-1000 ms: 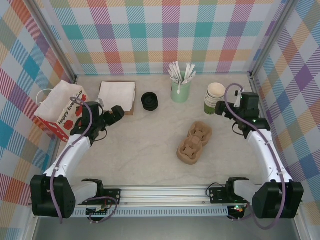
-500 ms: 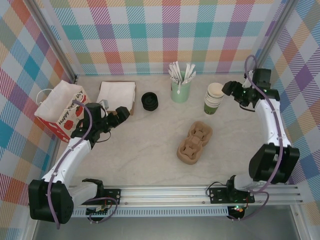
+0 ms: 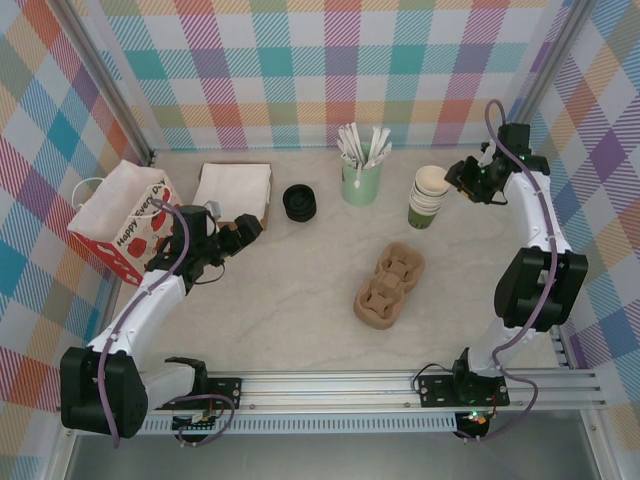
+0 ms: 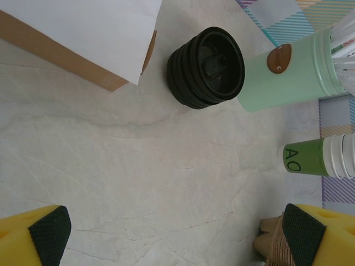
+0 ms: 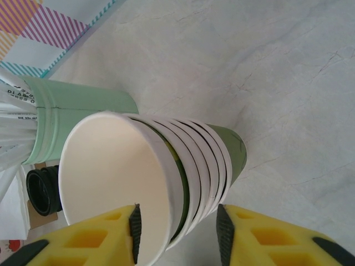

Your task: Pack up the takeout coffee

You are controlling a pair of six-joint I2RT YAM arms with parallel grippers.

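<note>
**Overhead view.** Pale marbled worktop (image 3: pixel 300 320), walled in checked cloth. Along the back, from the left:
- red-and-white paper bag (image 3: pixel 115 222), standing at the left edge;
- white napkin pile (image 3: pixel 235 188) on a brown box;
- short stack of black lids (image 3: pixel 299 202);
- pale green pot of white stirrers (image 3: pixel 361 182);
- stack of green cups (image 3: pixel 428 200), cream inside, upright.

The pot stands between lids and cups. Nearer, right of centre: brown pulp cup carrier (image 3: pixel 390 287), lying at a slant. Left claw (image 3: pixel 250 228) is held well above the worktop, between bag and lids, just beside the near corner of the napkin box, pointing toward the lids. Right claw (image 3: pixel 460 180) is just beside the cup stack on its right, about level with the top rim.

**Left wrist view.** Left claw is spread wide, holding nothing; one black pad (image 4: pixel 50 233) in each lower corner, bare worktop between them. The lid stack lies ahead, ribbed black right down to the worktop, a sip-hole lid uppermost. A corner of the napkin pile and its box is beside it. The stirrer pot is beyond, with a brown oval label on its side; the cup stack is farther off, with dark lettering on the green. An edge of the carrier is close by one pad.

**Right wrist view.** Right claw is partly spread, with no hold on anything; yellow fingers, black pads (image 5: pixel 222 233), one over the cup stack's mouth, the other outside the rims. Whether a pad touches the top rim I cannot tell. Several white rims are nested one in another, with the green wall showing below them. The stirrer pot is behind the cups, and the black lids are past that.
</note>
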